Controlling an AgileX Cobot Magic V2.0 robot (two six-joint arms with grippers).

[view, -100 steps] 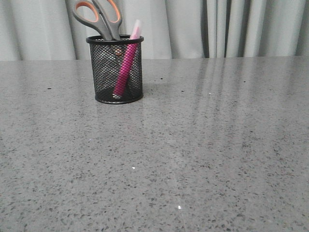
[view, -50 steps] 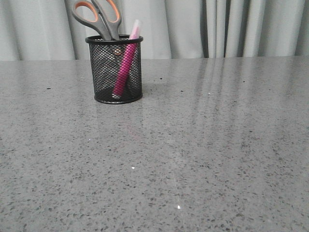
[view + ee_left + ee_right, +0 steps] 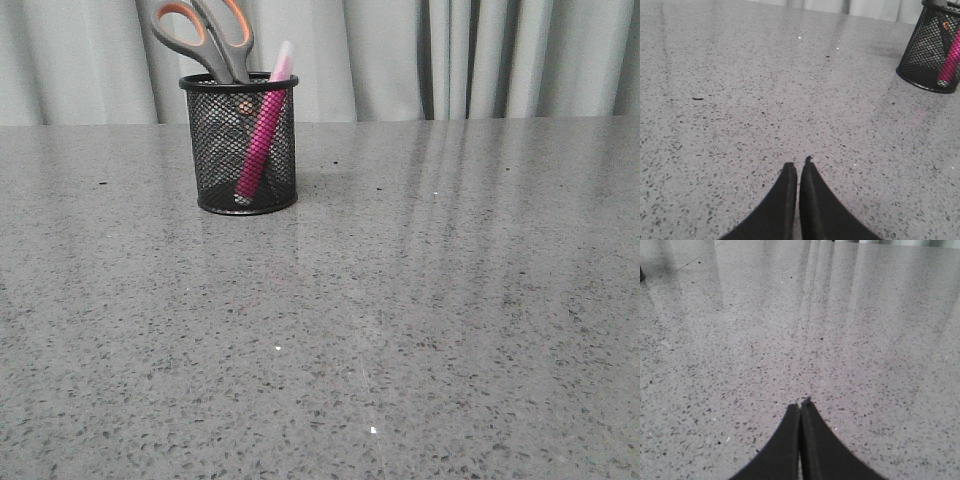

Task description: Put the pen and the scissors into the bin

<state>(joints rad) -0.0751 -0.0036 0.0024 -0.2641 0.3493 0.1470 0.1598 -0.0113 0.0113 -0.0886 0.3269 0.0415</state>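
Jaws of the left gripper pressed together, tips meeting, nothing between them, hanging over bare counter. Jaws of the right gripper likewise closed tip to tip, empty, over bare counter. Neither arm shows in the front view.

Pen stands inside the bin, long axis near vertical but leaning: lower end at the bin floor near its middle, whitish cap end tilted up and to the right, resting against the right part of the rim and poking above it. Scissors stand blades-down in the same bin, handles up and well above the rim, leaning to the upper left; pivot visible through the mesh just below the rim. Blade tips not clear through the mesh.

Bin sits upright on the counter, left of centre in the front view, close to the back edge. In the left wrist view the bin is well apart from the gripper, pen showing pink through the mesh.

Counter is grey speckled stone-look, glossy, with pale streaky reflections. Pale grey pleated curtain hangs behind it.

Pen magenta-pink, slim, translucent whitish cap. Scissors grey handles, orange inside the loops. Bin black wire mesh, solid black rim and base.
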